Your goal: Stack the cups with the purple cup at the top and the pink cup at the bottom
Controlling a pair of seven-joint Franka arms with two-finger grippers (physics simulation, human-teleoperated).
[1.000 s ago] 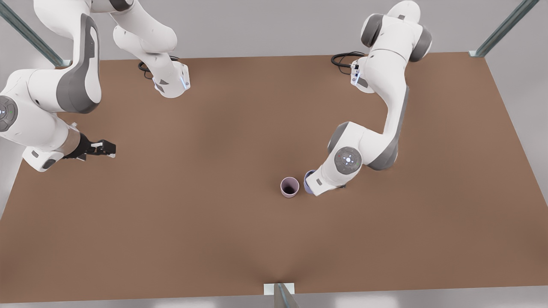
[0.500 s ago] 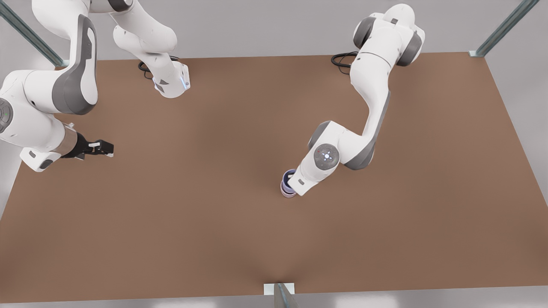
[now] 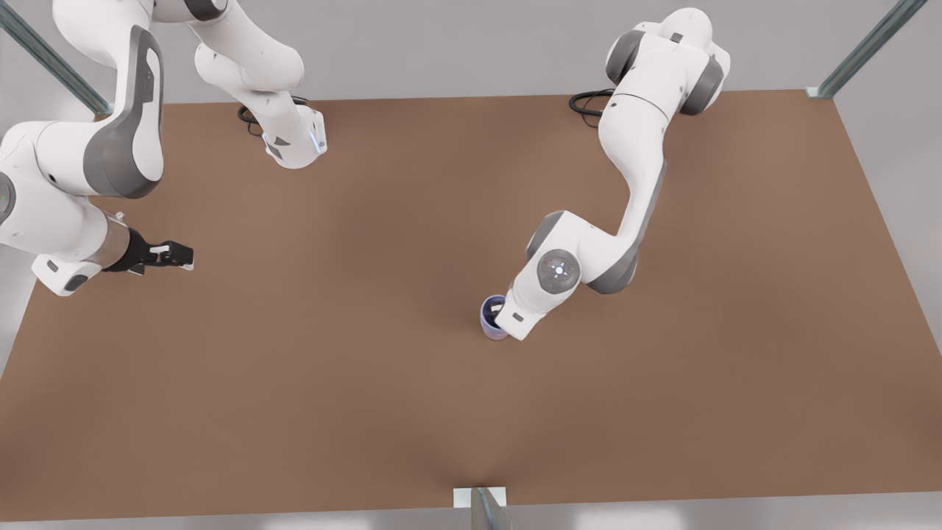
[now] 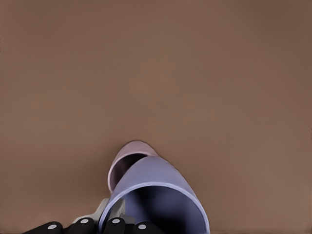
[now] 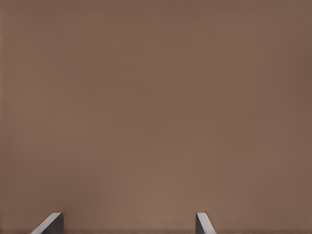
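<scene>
A brown table holds two small cups near its middle. The purple cup is gripped at its rim by the left gripper, directly above the pink cup, whose rim shows just beneath it. Both cups look empty and plain, without labels. Far from the cups, the right gripper waits, its fingers spread wide apart.

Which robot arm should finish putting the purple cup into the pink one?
The left arm, probably. Its gripper already holds the purple cup right over the pink cup, so it only needs to lower and let go. The right gripper waits open, far off at the front view's left.
</scene>
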